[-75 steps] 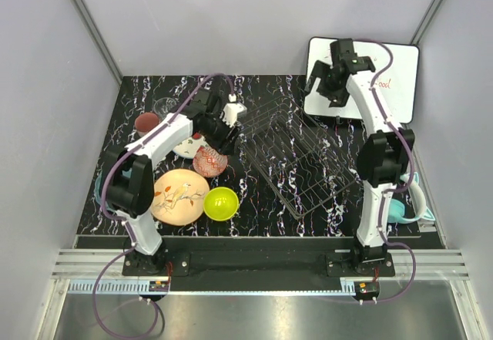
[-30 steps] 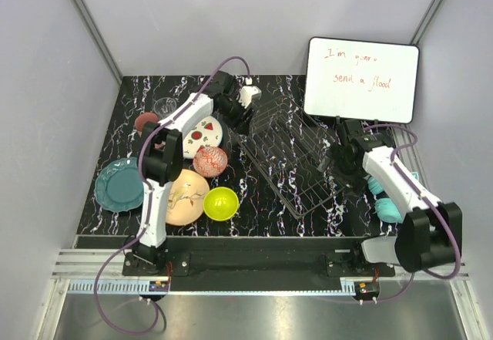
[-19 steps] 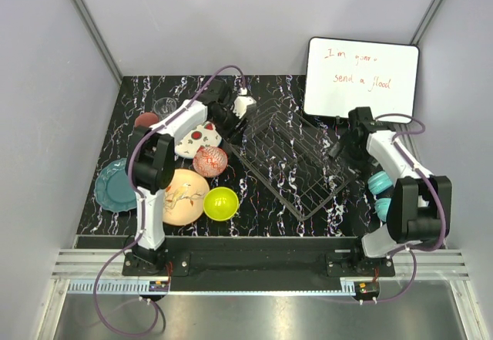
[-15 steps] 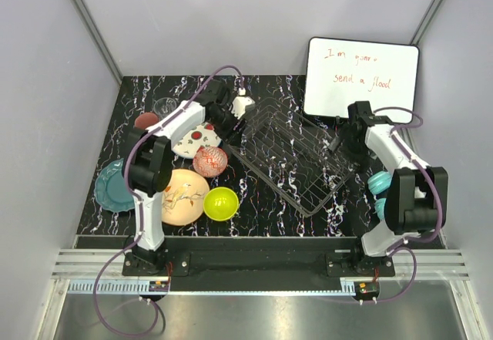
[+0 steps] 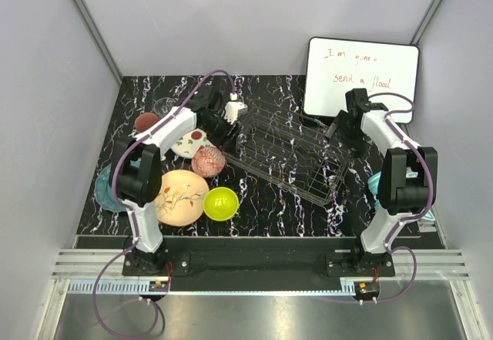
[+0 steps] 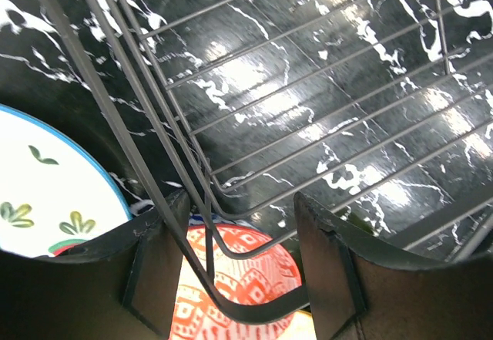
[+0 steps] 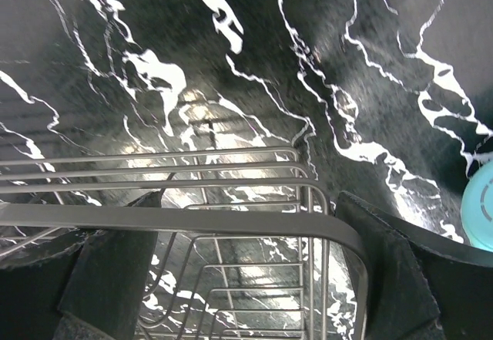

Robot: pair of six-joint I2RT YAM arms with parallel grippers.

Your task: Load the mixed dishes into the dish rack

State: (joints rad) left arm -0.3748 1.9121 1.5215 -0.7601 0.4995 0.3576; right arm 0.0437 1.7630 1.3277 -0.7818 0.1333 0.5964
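Note:
The dark wire dish rack (image 5: 286, 152) lies mid-table, empty. My left gripper (image 5: 229, 127) is at its left corner. In the left wrist view its jaws (image 6: 240, 278) stand close on the rack's rounded rim corner (image 6: 254, 309). My right gripper (image 5: 340, 130) is at the rack's right corner, jaws (image 7: 246, 270) wide apart astride the rim (image 7: 192, 220). Left of the rack lie the white watermelon plate (image 5: 187, 144), red-white bowl (image 5: 208, 161), peach bird plate (image 5: 179, 197), lime-green bowl (image 5: 221, 203), pink mug (image 5: 145, 122) and clear glass (image 5: 163, 107). The teal plate (image 5: 104, 190) is half hidden by my left arm.
A whiteboard (image 5: 362, 78) with red writing leans at the back right, just behind my right gripper. Small teal curved objects (image 5: 376, 183) lie at the right edge behind my right arm. Grey walls enclose the table on three sides.
My right arm came down from the whiteboard to the rack's right corner. The rack has turned from a steep diagonal to a flatter line, and both grippers moved with its corners.

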